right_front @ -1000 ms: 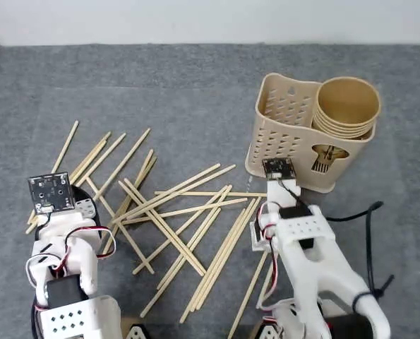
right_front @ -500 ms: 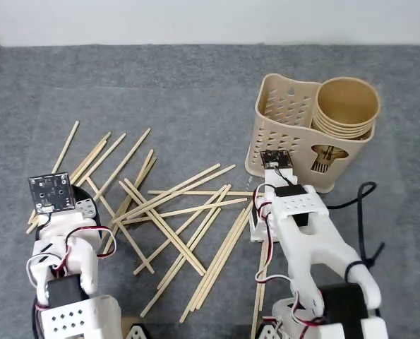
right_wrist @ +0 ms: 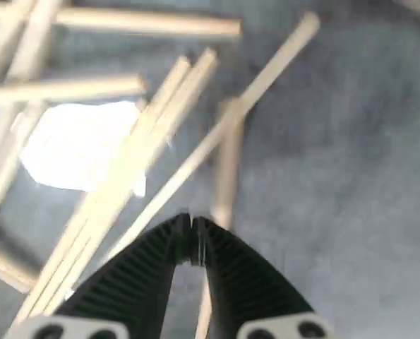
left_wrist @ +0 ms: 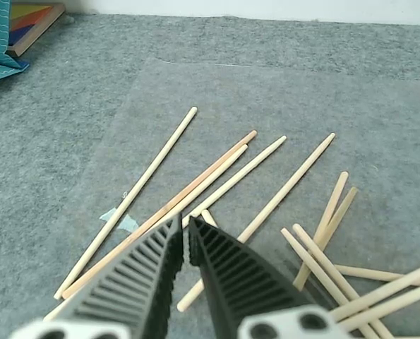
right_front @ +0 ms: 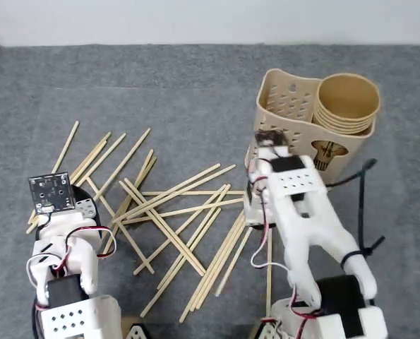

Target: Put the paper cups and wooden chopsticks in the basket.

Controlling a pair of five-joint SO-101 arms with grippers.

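Observation:
Several wooden chopsticks [right_front: 181, 212] lie scattered across the grey mat between the two arms. The beige basket [right_front: 287, 106] stands at the back right, with a stack of paper cups [right_front: 347, 106] in its right compartment. The right arm [right_front: 294, 191] hangs over the mat just in front of the basket. Its gripper [right_wrist: 192, 222] is shut, tips low over crossing chopsticks [right_wrist: 160, 134], and grips none that I can see. My left gripper [left_wrist: 183, 222] is shut at the pile's left edge, above a fan of chopsticks [left_wrist: 231, 176].
A black cable [right_front: 365, 212] loops beside the right arm. A white patch [right_wrist: 75, 145] lies on the mat under the chopsticks. A colourful flat object [left_wrist: 12, 28] sits off the mat's far corner. The mat behind the pile is bare up to the wall.
The right arm has swung away from the front edge towards the basket. The chopsticks beside it have shifted, and one now lies straight along its base. The left arm has kept still.

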